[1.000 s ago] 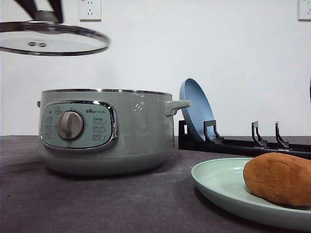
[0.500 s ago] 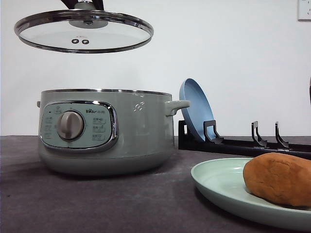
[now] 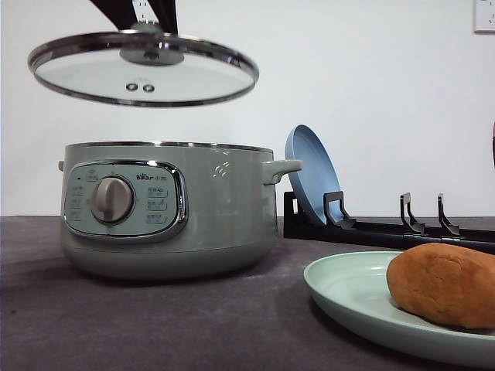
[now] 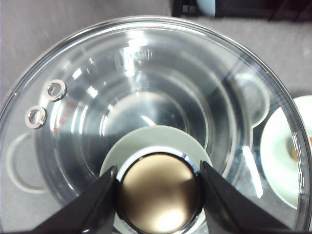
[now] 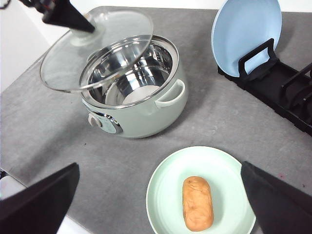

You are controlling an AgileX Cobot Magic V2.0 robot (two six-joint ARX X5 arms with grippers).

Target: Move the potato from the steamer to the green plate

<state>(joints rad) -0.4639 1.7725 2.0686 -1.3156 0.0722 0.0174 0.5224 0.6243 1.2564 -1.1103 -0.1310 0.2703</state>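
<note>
Glass lid (image 3: 143, 68) clamped by left gripper (image 4: 158, 187) above steamer (image 3: 170, 209), right gripper (image 5: 158, 195) spread over potato (image 5: 198, 203) on green plate (image 5: 165, 195).

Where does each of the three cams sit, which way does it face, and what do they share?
Front view: low at table level, facing forward at the sage-green round electric steamer; left gripper holds the round glass lid above it.
Left wrist view: above the lid, looking down through it; black fingers clamp the knob.
Right wrist view: high, looking down at the orange-brown oval potato on the pale mint-green round plate; open right gripper.
Shared: lid, steamer, green plate.
</note>
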